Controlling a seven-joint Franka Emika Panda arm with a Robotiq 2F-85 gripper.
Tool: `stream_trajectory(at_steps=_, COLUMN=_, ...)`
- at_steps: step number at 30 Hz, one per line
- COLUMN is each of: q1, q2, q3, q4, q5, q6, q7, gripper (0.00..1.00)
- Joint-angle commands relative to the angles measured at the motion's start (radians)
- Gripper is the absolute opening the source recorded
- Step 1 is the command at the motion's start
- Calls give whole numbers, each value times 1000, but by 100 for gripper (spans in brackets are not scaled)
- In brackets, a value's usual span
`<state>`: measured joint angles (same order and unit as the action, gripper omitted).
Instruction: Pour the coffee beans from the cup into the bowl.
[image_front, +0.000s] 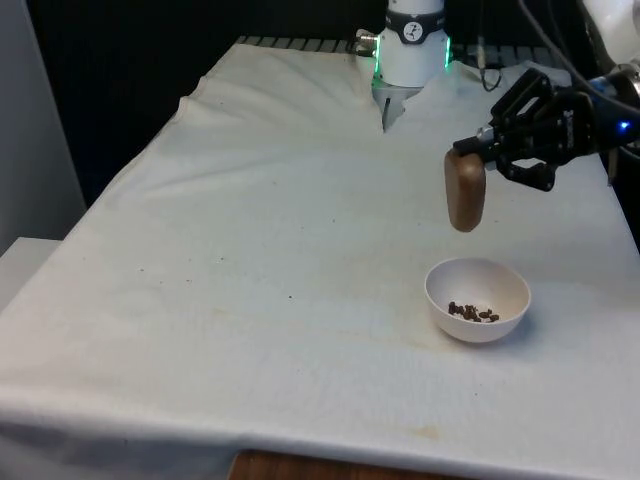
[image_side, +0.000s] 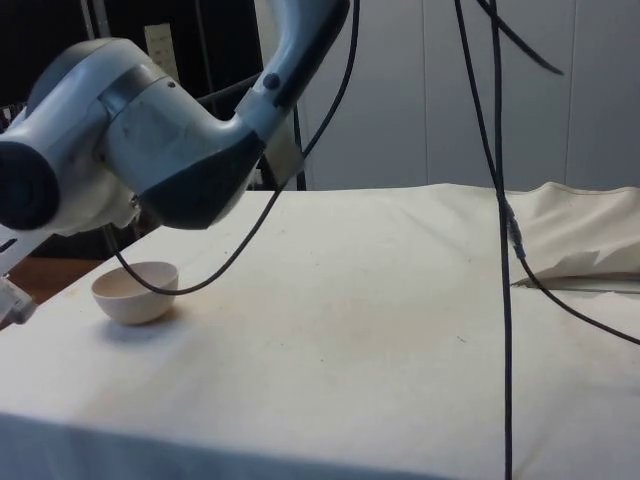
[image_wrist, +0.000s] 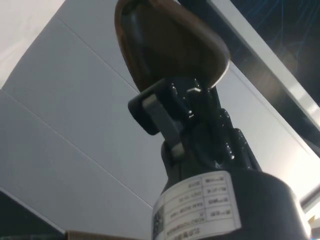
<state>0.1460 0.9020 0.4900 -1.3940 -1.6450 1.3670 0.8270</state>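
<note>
The gripper (image_front: 478, 152) is turned sideways above the table, its fingers (image_wrist: 159, 114) pinched on the brown cup (image_front: 465, 190). The hold is at the cup's upper end, as seen in the front view; the cup hangs from that hold with its rounded end lowest and its long axis close to vertical. In the wrist view the cup (image_wrist: 170, 45) sits directly beyond the fingers, its brown wall pressed against the pad. Which end of the cup is the mouth cannot be told from these views.

Landmark: the white bowl (image_front: 478, 299). The cup hangs above the bowl, roughly over its middle in the front view, clear of it and not touching. The gripper stands higher than the bowl and slightly to the front view's right of the cup. No beans are seen in the air between cup and bowl.

Coffee beans (image_front: 473, 313) lie in the bottom of the bowl as a small dark cluster; the rest of the inner wall is bare. The bowl (image_side: 135, 292) stands upright on the white cloth (image_front: 250, 250), near the table's front edge in the front view. In the side view the arm (image_side: 150, 150) passes above the bowl. The cloth around the bowl shows faint brownish staining and a few scattered dark specks farther off.
</note>
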Motion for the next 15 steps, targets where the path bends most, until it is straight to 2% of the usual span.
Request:
stream_trajectory(at_steps=1, q1=-17, q2=-13, q3=9, q4=-20, q5=8, q6=24, q7=10, gripper=1)
stream_trajectory(at_steps=3, q1=-23, q2=-19, q3=9, q4=-29, q5=15, q6=31, q7=21, gripper=1)
stream_trajectory(at_steps=4, q1=-11, q2=-10, q3=0, q4=-16, q5=10, q6=11, q7=17, gripper=1)
stream_trajectory(at_steps=5, q1=-26, q2=-22, q3=9, q4=-34, q5=17, q6=33, q7=25, gripper=1)
stream_trajectory(at_steps=8, q1=-36, q2=-30, q3=9, q4=-47, q5=25, q6=43, q7=40, gripper=1)
stream_trajectory(at_steps=9, q1=-43, q2=-36, q3=9, q4=-56, q5=32, q6=50, q7=50, gripper=1)
stream_trajectory(at_steps=11, q1=-49, q2=-41, q3=8, q4=-65, q5=39, q6=56, q7=59, gripper=1)
stream_trajectory(at_steps=12, q1=-38, q2=-32, q3=0, q4=-52, q5=35, q6=36, q7=57, gripper=1)
stream_trajectory(at_steps=13, q1=-53, q2=-44, q3=8, q4=-70, q5=42, q6=60, q7=64, gripper=1)
stream_trajectory(at_steps=15, q1=-64, q2=-52, q3=8, q4=-82, q5=50, q6=71, q7=76, gripper=1)
